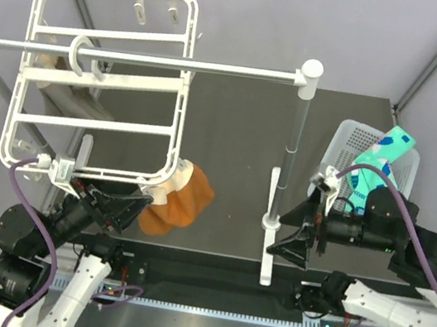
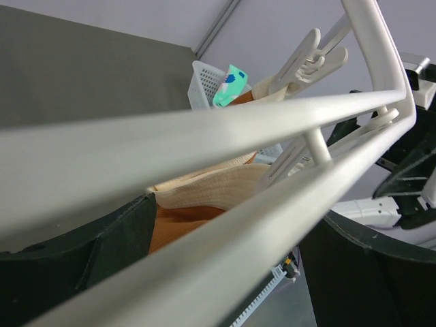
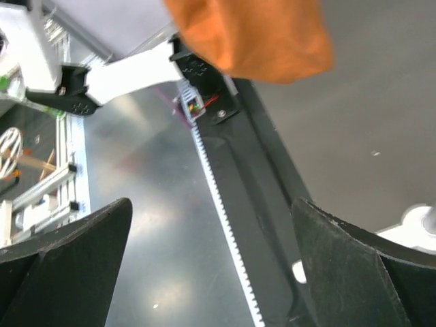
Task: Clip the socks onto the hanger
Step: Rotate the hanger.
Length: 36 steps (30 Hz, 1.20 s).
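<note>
Teal socks [image 1: 384, 153]: found lying in basket [image 1: 347, 139], unclipped. Noted hanger [image 1: 95, 123] hung on rail [image 1: 176, 62]. Recorded left gripper [image 1: 137, 207] open astride hanger's near edge; right gripper [image 1: 286, 233] open, empty.

White hanger [image 1: 193, 42]; orange sock [image 1: 185, 202]; teal socks [image 1: 381, 153], perhaps blue-patched.

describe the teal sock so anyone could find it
On the right side of the dark table stands a white perforated basket. The sock sticks out of its top: teal with dark blue and white patches, unlike the plain orange sock by the hanger.
</note>
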Motion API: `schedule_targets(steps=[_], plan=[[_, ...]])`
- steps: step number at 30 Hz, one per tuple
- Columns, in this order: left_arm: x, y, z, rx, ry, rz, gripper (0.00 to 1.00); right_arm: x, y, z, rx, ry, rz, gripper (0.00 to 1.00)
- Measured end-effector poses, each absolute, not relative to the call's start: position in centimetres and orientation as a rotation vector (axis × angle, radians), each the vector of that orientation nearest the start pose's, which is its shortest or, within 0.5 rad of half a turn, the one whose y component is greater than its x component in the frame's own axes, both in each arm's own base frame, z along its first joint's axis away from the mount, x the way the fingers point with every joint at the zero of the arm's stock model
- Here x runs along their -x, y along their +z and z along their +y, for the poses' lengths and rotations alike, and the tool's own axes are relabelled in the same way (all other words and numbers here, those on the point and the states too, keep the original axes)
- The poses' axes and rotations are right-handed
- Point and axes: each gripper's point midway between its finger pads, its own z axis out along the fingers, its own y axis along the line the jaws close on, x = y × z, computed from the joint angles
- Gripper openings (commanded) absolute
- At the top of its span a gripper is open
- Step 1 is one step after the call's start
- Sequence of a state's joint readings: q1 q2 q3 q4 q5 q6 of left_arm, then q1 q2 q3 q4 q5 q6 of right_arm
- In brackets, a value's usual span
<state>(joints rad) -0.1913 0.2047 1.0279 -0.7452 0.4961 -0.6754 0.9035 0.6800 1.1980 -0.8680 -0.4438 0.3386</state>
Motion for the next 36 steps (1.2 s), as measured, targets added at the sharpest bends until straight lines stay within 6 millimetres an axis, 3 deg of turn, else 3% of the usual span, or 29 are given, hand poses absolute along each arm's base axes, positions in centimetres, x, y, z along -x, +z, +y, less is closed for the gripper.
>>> schedule_targets(steps=[6, 10, 14, 19, 22, 29, 32, 33, 35, 36], plan=[[-8.1, 37.2, -12.4, -0.039, -1.056, 1.596, 0.84, -0.4, 33.0, 25.0, 1.123, 1.169, 1.851, 1.00], [-7.9, 37.3, -12.4, -0.043, -1.058, 1.593, 0.84, 1.4, 33.0, 29.7, 1.181, 1.017, 1.805, 1.00], [-7.4, 38.0, -12.4, -0.052, -1.059, 1.575, 0.84, 0.3, 32.1, 32.8, 1.141, 0.881, 1.751, 1.00], [-5.8, 39.8, -12.1, -0.075, -1.055, 1.527, 0.84, -1.4, 35.3, 35.8, 0.993, 0.872, 1.604, 0.97], [-4.8, 40.6, -11.9, -0.088, -1.051, 1.501, 0.84, -1.5, 36.3, 38.9, 0.940, 0.877, 1.536, 0.93], [-3.5, 41.3, -11.6, -0.106, -1.051, 1.463, 0.85, -0.2, 33.1, 45.4, 1.019, 0.814, 1.484, 0.84], [-3.4, 41.4, -11.7, -0.105, -1.054, 1.463, 0.84, 0.1, 32.5, 46.9, 1.034, 0.806, 1.478, 0.70], [-3.4, 41.3, -11.7, -0.103, -1.055, 1.464, 0.85, 0.2, 32.4, 47.2, 1.033, 0.806, 1.477, 0.53], [-3.4, 41.4, -11.7, -0.102, -1.057, 1.463, 0.85, -0.1, 32.8, 47.7, 1.008, 0.810, 1.476, 0.33], [-3.3, 41.4, -11.7, -0.103, -1.056, 1.462, 0.84, -0.3, 32.9, 47.8, 0.990, 0.813, 1.478, 0.17]])
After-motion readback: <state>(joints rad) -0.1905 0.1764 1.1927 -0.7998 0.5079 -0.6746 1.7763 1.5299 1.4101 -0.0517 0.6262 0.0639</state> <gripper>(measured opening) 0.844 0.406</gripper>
